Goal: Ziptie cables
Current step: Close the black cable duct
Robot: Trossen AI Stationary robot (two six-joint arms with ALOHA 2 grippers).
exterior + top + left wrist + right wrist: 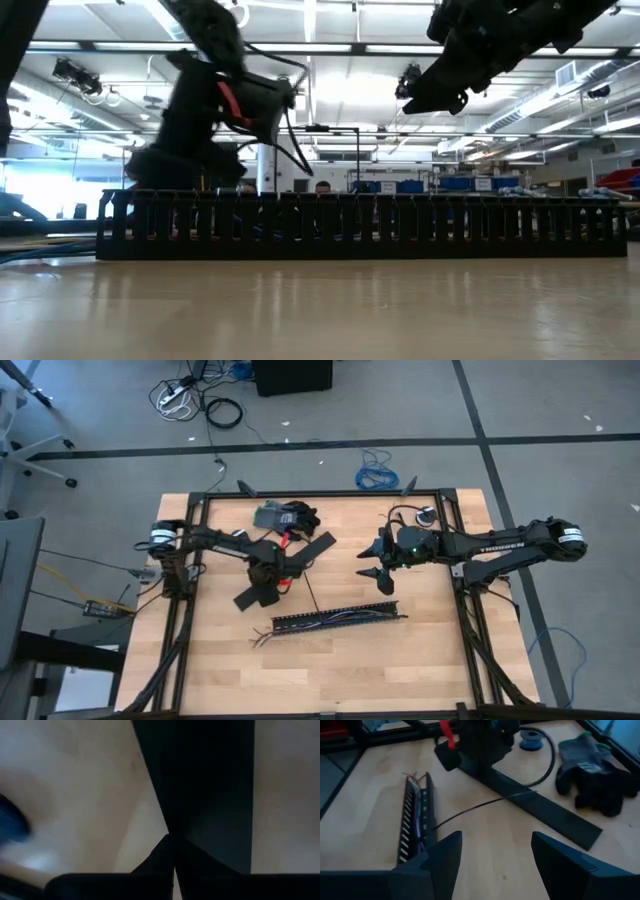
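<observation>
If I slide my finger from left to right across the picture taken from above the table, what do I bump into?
Left end effector, shut by the flat black strip → black slotted channel holding the cables → right end effector, open → small round spool.

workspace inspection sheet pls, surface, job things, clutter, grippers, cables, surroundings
surface: pale wooden table inside a black frame.
job's things: black slotted channel lies near the table's middle, with the cables, thin multicoloured wires, running along it and splaying at its left end; a thin black strand lies on the wood beside it.
clutter: dark gloves at the far edge, a flat black strip, a small spool.
grippers: left gripper jaws shut, low over the flat strip; right gripper jaws open, empty, raised above the channel.
cables: blue coil and black cords on the floor.
surroundings: grey floor; lit hall behind, people far off.
</observation>
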